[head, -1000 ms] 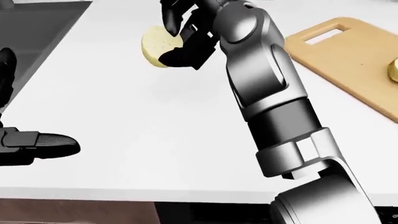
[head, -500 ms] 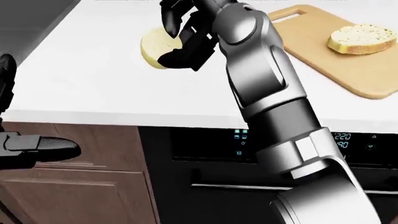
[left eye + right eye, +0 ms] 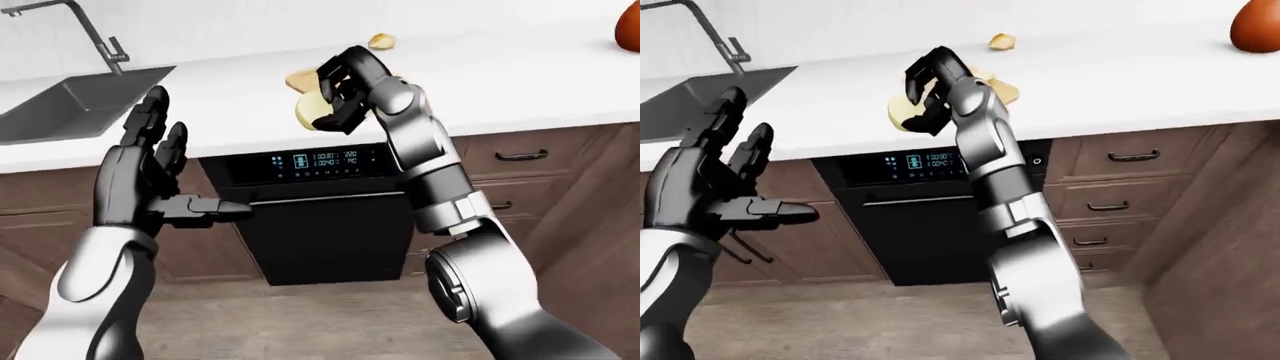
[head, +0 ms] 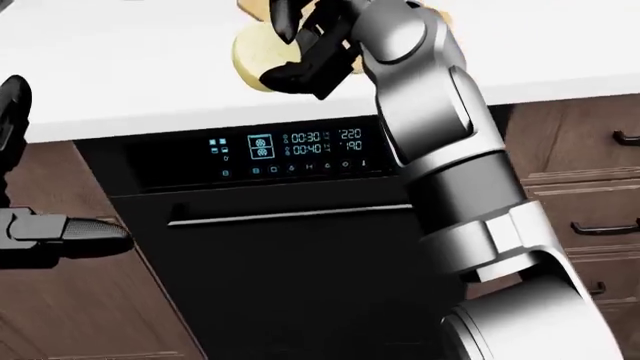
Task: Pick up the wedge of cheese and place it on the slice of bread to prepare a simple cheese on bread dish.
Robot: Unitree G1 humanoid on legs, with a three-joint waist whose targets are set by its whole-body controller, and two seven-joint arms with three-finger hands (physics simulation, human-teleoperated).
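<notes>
Broadly, the white tabletop (image 3: 520,82) spans the eye views above a black oven (image 3: 320,217) and brown drawers (image 3: 1130,187), with a sink (image 3: 70,109) at left. Next in size, the left robot hand (image 3: 150,180) is held up spread and empty in front of the tabletop edge. The right robot hand (image 3: 335,97) is raised over the tabletop, fingers pinching the pale cheese (image 3: 312,111). Behind it a tan patch, probably the bread or its board (image 3: 300,79), is partly hidden. Judging by this, the pickup is done; carrying across and setting the cheese down on the bread remain.
</notes>
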